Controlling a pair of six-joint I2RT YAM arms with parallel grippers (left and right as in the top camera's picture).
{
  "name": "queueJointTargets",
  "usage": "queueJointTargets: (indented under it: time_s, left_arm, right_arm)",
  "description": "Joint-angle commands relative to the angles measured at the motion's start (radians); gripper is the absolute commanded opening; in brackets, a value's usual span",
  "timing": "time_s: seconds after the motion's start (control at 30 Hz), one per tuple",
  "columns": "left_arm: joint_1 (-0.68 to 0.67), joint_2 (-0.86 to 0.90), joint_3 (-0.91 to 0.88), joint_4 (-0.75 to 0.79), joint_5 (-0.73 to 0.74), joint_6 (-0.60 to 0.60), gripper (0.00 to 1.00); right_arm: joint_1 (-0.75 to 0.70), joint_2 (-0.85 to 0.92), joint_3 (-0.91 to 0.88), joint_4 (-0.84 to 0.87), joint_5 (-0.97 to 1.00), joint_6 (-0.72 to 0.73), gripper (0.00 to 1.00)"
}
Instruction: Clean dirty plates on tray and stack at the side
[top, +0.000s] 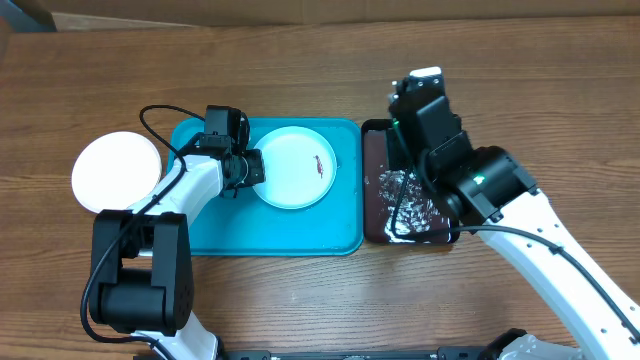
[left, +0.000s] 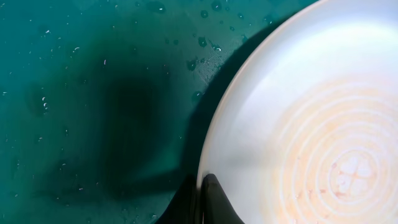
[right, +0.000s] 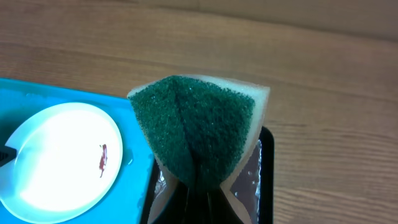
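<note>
A: Which step is the robot on?

B: Scrubbing seems about to begin. The left pincer (left: 200, 190) is clamped on the left rim of the pale round plastic plate (top: 295, 168) lying on the large turquoise plastic tray (top: 300, 235). A reddish stain (top: 319, 165) shows on the plate. The right pincer (right: 200, 198) is pinched on a folded green sponge (right: 196, 127) above the glossy black tray (top: 372, 225) just right of the turquoise tray.

A: And next?

B: The sponge should cross the turquoise tray's raised rim and come down on the stain. Left of that tray, a white round plate (top: 117, 172) sits on the wooden desk (top: 300, 60), with open room around it.

Left tool (top: 257, 168) blocks the plate (top: 292, 175) leftward; rightward lies open.
</note>
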Motion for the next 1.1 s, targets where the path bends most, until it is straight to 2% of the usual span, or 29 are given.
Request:
queueJointTargets:
  time_s: [0.0,0.5,0.77,0.87,0.93,1.0,1.07]
  left_arm:
    - [-0.001,-0.011,-0.014,-0.005,-0.015,-0.006,0.04]
    - [-0.001,-0.011,-0.014,-0.004,-0.014,-0.006,0.06]
    - [-0.001,-0.011,-0.014,-0.004,-0.014,-0.007,0.09]
    - [-0.001,-0.011,-0.014,-0.003,-0.014,-0.007,0.09]
    - [-0.001,-0.011,-0.014,-0.004,-0.014,-0.007,0.09]
    - [-0.001,-0.011,-0.014,-0.005,-0.014,-0.007,0.09]
    - [-0.001,-0.011,-0.014,-0.004,-0.014,-0.007,0.09]
  right_arm:
    - [0.027,-0.019,0.032,0.019,0.109,0.004,0.04]
    - [0.009,-0.128,0.032,0.060,0.247,0.008,0.04]
    - [-0.033,-0.135,0.031,0.027,0.125,0.061,0.04]
    - [-0.037,-0.122,0.030,0.010,0.070,-0.004,0.04]
    - [-0.040,-0.117,0.030,-0.023,0.114,0.027,0.04]
    - [-0.045,-0.114,0.026,-0.023,0.062,0.052,0.04]
    - [-0.045,-0.108,0.026,-0.032,0.052,0.002,0.04]
